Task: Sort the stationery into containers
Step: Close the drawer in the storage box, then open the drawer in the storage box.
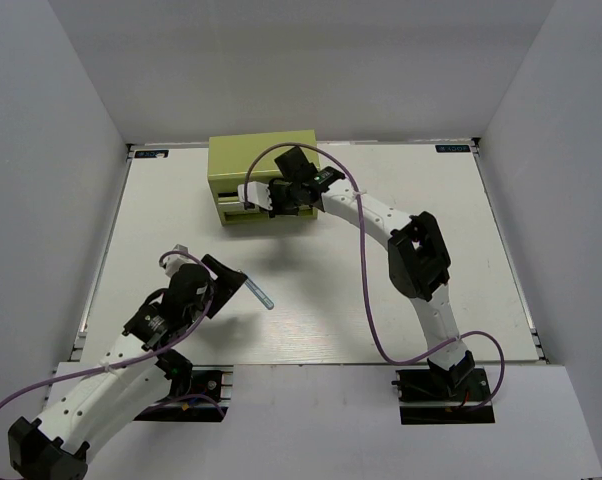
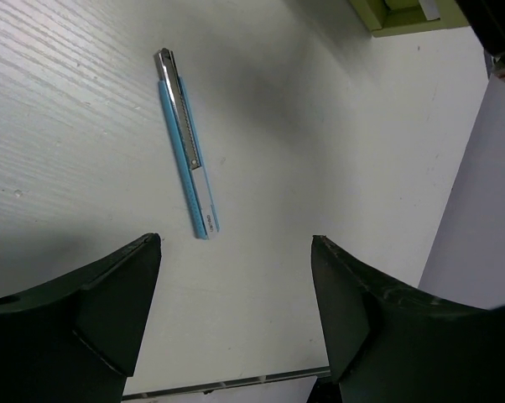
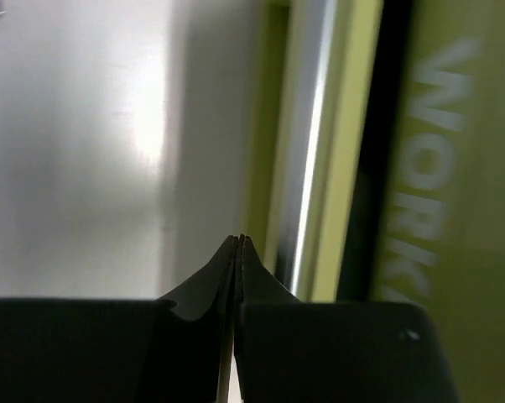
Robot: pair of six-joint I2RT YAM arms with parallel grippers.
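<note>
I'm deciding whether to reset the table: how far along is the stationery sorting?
Done: a drawer of the green cabinet looks pulled out, with the shut right pincer at its front. In hand: the open left pincer hovers over the light blue stick, not gripping it. Left: grasp it and drop it in; no other stick shows.

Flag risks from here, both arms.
1. The light blue stick lies flat ahead of the open left gripper, off its centre line. Closing there may only nudge it.
2. The right gripper is shut with nothing visible between its tips, right beside the cabinet front. A pull could slip off, or drag the whole cabinet.
</note>
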